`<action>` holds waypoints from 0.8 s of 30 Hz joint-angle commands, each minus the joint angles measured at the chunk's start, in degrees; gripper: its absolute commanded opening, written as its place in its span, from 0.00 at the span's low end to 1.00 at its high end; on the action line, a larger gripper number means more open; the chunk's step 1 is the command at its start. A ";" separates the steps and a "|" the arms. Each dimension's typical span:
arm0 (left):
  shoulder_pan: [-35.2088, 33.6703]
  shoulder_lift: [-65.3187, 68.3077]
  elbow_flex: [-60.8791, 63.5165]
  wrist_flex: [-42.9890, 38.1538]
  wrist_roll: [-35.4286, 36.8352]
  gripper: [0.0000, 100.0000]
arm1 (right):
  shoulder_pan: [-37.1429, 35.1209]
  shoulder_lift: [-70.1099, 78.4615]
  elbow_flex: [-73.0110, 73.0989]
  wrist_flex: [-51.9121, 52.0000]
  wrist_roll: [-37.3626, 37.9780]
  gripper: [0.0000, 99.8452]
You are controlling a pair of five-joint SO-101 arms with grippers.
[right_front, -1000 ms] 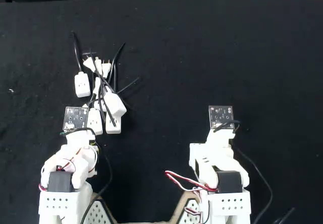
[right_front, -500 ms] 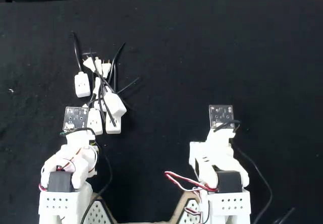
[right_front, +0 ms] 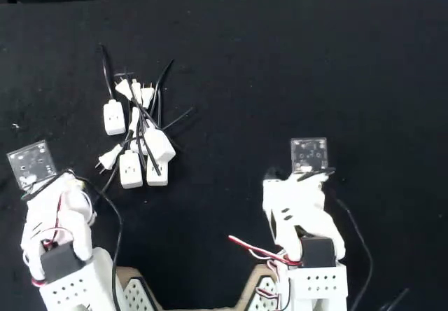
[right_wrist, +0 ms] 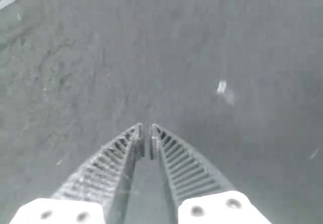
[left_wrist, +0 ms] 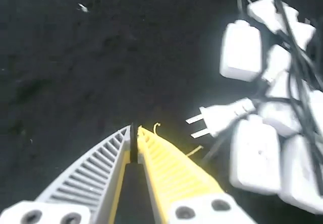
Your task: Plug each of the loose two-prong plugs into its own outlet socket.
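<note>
A tangle of white outlet sockets and two-prong plugs on short black cords (right_front: pixel 138 132) lies left of the table's middle. One loose plug (right_front: pixel 106 160) (left_wrist: pixel 218 120) sticks out of the pile's near left side with its prongs bare. More plugs (right_front: pixel 134 89) lie at the far end. White sockets include a separate one (right_front: pixel 114 117) (left_wrist: pixel 241 51) and another (right_front: pixel 131 169) (left_wrist: pixel 255 155) at the near edge. My left arm (right_front: pixel 42 185) sits left of the pile. Its gripper (left_wrist: pixel 134 131) is shut and empty, a short way from the loose plug's prongs. My right gripper (right_wrist: pixel 146 131) is shut and empty over bare cloth.
Black cloth (right_front: pixel 294 73) covers the whole table. My right arm (right_front: pixel 304 199) stands at the near edge, right of centre, well away from the pile. A few pale specks (right_wrist: pixel 221 88) lie on the cloth in front of it.
My left arm has swung to the left, off the near edge of the pile, uncovering the loose plug and near sockets. The right arm has shifted only slightly.
</note>
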 commanded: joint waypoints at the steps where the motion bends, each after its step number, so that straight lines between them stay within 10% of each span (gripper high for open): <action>1: -1.27 0.00 4.00 -9.58 -7.03 0.03 | 1.23 -5.32 -0.84 -5.80 9.67 0.02; 24: 3.82 4.92 -26.24 5.27 -10.46 0.11 | 0.88 -4.88 -44.35 -5.27 11.96 0.02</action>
